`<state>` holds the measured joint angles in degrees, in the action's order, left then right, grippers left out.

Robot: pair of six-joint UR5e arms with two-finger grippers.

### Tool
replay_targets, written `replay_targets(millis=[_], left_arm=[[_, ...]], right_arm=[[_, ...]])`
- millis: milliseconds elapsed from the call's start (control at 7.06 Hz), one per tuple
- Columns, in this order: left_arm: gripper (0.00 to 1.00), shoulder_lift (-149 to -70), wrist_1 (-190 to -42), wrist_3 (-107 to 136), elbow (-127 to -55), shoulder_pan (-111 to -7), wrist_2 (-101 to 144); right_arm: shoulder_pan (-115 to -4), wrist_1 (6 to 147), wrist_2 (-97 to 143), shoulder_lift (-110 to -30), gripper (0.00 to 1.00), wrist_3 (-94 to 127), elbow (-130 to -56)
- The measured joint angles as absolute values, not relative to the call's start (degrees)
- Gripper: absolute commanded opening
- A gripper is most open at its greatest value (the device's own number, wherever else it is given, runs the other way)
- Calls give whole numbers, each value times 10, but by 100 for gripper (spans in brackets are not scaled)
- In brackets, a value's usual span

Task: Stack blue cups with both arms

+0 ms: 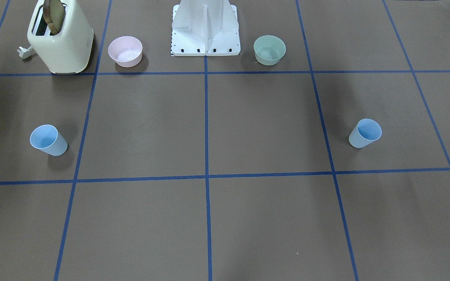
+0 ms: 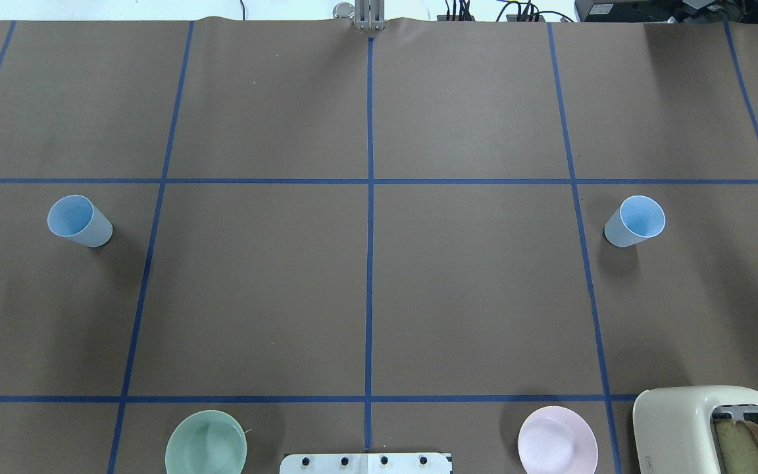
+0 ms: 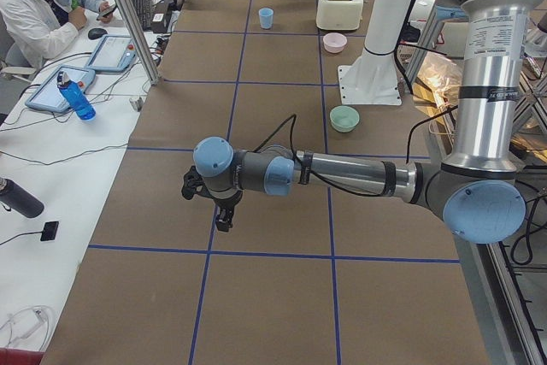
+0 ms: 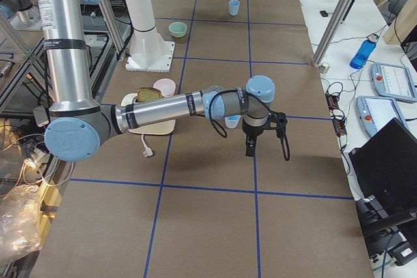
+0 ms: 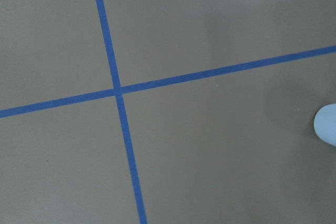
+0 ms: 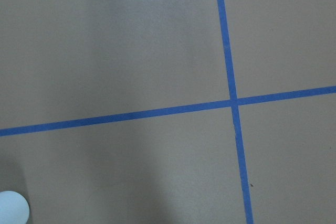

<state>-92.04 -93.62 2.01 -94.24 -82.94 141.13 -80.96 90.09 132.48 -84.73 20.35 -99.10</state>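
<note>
Two pale blue cups stand upright on the brown table, far apart. One cup (image 2: pixel 79 222) is on my left side (image 1: pixel 365 134). The other cup (image 2: pixel 635 222) is on my right side (image 1: pixel 48 140). My left gripper (image 3: pixel 224 221) shows in the exterior left view and, by a fingertip, at the front view's right edge, pointing down above the table. My right gripper (image 4: pixel 249 151) shows only in the exterior right view, above the table next to the right cup (image 4: pixel 232 122). Both are open. Each wrist view shows only an edge of a cup (image 5: pixel 327 125) (image 6: pixel 11 211).
A cream toaster (image 1: pixel 61 39) with a bread slice, a pink bowl (image 1: pixel 125 51), a white pedestal (image 1: pixel 205 29) and a mint-green bowl (image 1: pixel 269 49) stand along my base side. Blue tape lines grid the table. An operator (image 3: pixel 34 6) sits at a side desk.
</note>
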Motion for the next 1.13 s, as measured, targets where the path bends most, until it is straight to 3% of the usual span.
replay_targets(millis=[1133], left_arm=[[98,-954,-1083,266,-941,-706,1408]], right_arm=[[-724,797,1351,-869,98,204,-1013]])
